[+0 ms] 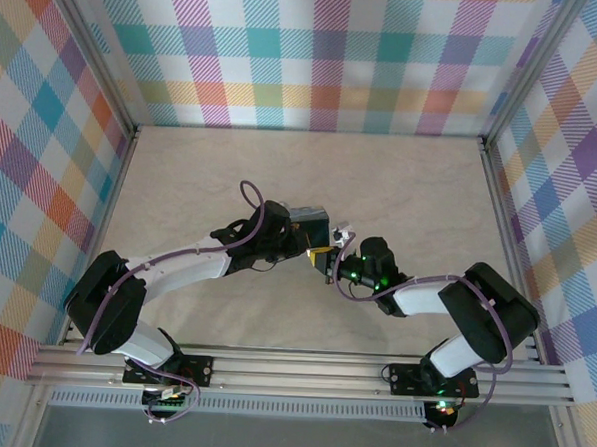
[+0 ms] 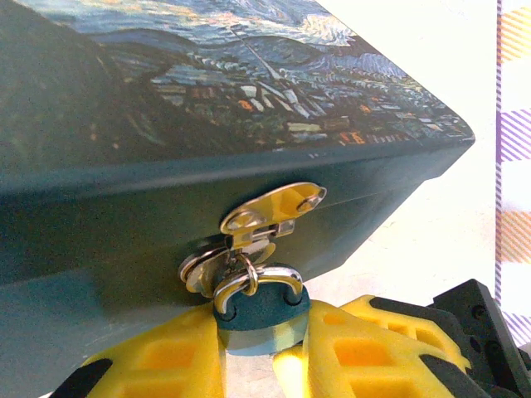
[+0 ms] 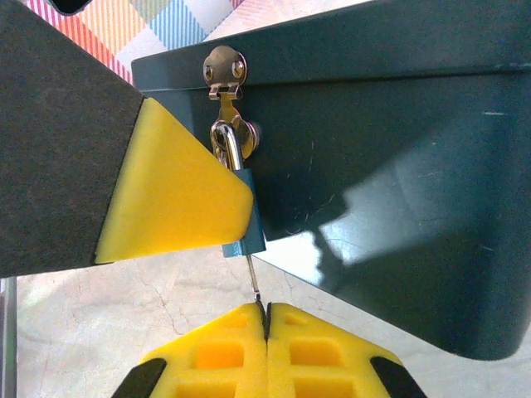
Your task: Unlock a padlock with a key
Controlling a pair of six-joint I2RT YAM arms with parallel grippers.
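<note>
left gripper (image 2: 261, 329): closed part way. the blue body of the padlock (image 2: 261, 307) is clamped between its two yellow pads, just ahead of the wrist camera. the silvery shackle (image 2: 257, 278) is seen directly above the pads, threaded through the hasp (image 2: 267, 212) on the front wall of the dark-blue painted tin (image 2: 166, 108). the tin is seen tilted, just beyond the fingertips.

right gripper (image 3: 267, 319): jaws pressed fully together. the key (image 3: 254, 280), a thin dark shaft, is pinched at the very tips. from the tips it is pointed straight ahead and slightly left, with its far end met by the underside of the padlock body. whether it is seated in the keyway cannot be told.

from the right wrist, one yellow finger (image 3: 174, 199) of the left gripper is seen pressed against the left face of the padlock, ahead and left of the right fingertips. the pale table (image 3: 99, 315) is seen below both tools.
</note>
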